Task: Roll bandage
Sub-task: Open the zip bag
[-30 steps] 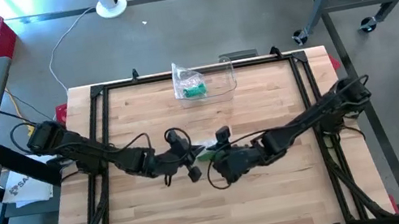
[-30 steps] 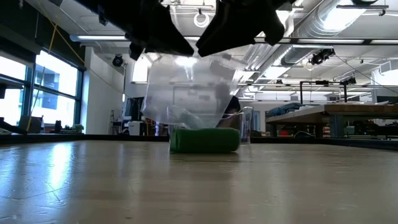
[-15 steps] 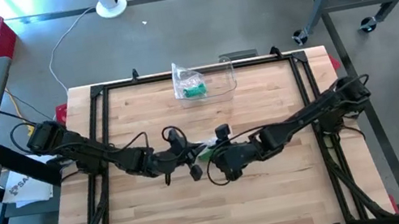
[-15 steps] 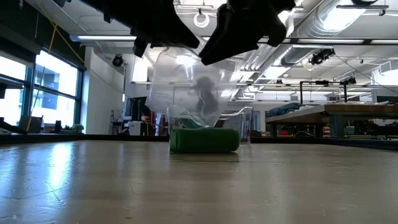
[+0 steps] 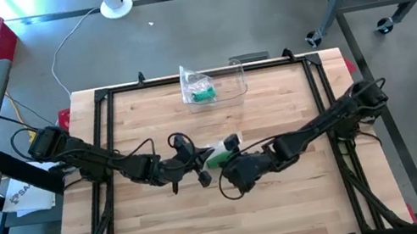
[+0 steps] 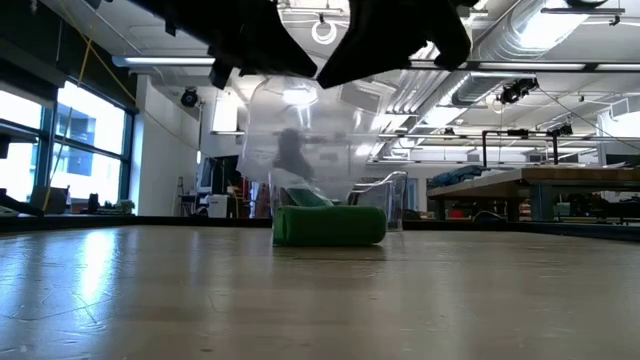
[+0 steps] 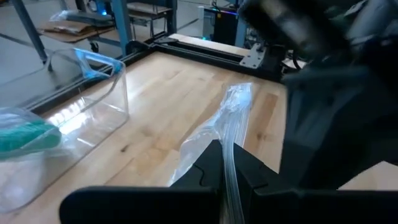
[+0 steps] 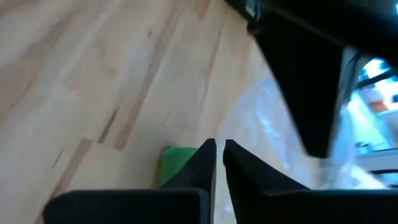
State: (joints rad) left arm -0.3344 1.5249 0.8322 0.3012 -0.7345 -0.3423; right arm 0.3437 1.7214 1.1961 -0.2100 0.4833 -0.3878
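Note:
A green bandage roll (image 6: 328,225) lies on its side on the wooden table (image 5: 293,205), near the middle, at the lower end of a clear plastic bag (image 6: 310,140). I cannot tell whether the roll is inside the bag. The bag stands up from the roll to both grippers. My left gripper (image 5: 198,167) is shut on the bag from the left. My right gripper (image 5: 230,163) is just right of it, above the roll (image 8: 177,163), with its fingers (image 8: 205,155) closed to a narrow slit. My left gripper pinches the bag's crumpled upper edge (image 7: 231,163) between its two fingers, coming level from the table's left. The film runs on past the fingertips, and the bag hangs below with its lower end on the table. My right gripper is closed at the bag's upper part (image 6: 365,95), slanting down from the right. Its own fingers hide the place of contact.
A clear plastic box (image 5: 225,86) stands at the far edge, with a second bag holding something green (image 5: 203,94) inside it. Black rails (image 5: 108,135) frame the table. Bare wood lies toward the near edge.
My right gripper has shut; its fingers stood wide apart a second ago. It stayed nearly in place. The bag has bulged and changed shape between the two grippers. The green roll stays where it was on the table.

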